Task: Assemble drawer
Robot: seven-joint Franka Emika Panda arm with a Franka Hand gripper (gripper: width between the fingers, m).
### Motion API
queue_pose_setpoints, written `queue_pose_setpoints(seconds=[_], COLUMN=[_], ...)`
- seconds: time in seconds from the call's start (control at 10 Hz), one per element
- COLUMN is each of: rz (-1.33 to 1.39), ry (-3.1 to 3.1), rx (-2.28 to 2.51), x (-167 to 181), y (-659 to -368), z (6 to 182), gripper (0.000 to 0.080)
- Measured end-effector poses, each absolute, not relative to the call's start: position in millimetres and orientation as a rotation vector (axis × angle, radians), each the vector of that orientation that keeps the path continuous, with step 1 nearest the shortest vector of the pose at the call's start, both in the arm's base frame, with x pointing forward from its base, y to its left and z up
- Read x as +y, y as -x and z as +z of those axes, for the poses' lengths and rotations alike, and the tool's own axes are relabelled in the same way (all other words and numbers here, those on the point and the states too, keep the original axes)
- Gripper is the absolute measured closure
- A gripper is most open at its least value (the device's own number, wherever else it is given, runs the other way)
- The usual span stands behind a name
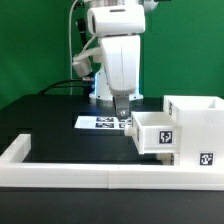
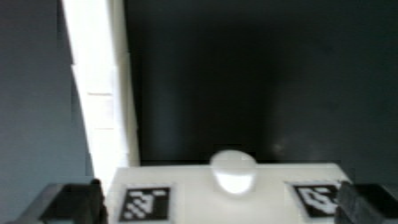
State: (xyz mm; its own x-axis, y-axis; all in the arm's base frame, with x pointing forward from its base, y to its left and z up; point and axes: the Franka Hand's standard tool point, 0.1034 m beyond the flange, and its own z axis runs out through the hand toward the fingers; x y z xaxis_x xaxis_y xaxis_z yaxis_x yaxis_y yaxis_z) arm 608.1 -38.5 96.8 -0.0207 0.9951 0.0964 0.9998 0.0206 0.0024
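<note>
The drawer's tall white housing (image 1: 196, 120) stands at the exterior view's right, a tag on its front. One white tray (image 1: 152, 131) sits partly inside it and sticks out toward the exterior view's left, its tag facing the camera. My gripper (image 1: 122, 117) points straight down at the tray's outer end. In the wrist view the tray's front face (image 2: 196, 195) shows a round knob (image 2: 231, 170) between two tags. My gripper (image 2: 222, 206) is open, with one dark finger (image 2: 71, 205) off each end of that face. Nothing is held.
The marker board (image 1: 98, 122) lies flat on the black table behind the gripper. A long low white border wall (image 1: 90, 172) runs along the front and turns back at the exterior view's left; the wrist view shows it as a white strip (image 2: 98, 80).
</note>
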Motion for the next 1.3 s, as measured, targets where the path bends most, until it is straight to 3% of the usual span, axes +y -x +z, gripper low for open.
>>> queue_pose_setpoints(seconds=[0.4,0.7,1.3], rz=[-0.118,-0.241,-0.273], ry=[2.136,2.022,1.992], rx=[-2.191,-2.123,-2.040], x=[-43.8,-55.4,-20.9], y=[-605.2,-591.8,-594.0], z=[94.1,73.0,59.9], gripper=[0.0151,0.0151,0.0151])
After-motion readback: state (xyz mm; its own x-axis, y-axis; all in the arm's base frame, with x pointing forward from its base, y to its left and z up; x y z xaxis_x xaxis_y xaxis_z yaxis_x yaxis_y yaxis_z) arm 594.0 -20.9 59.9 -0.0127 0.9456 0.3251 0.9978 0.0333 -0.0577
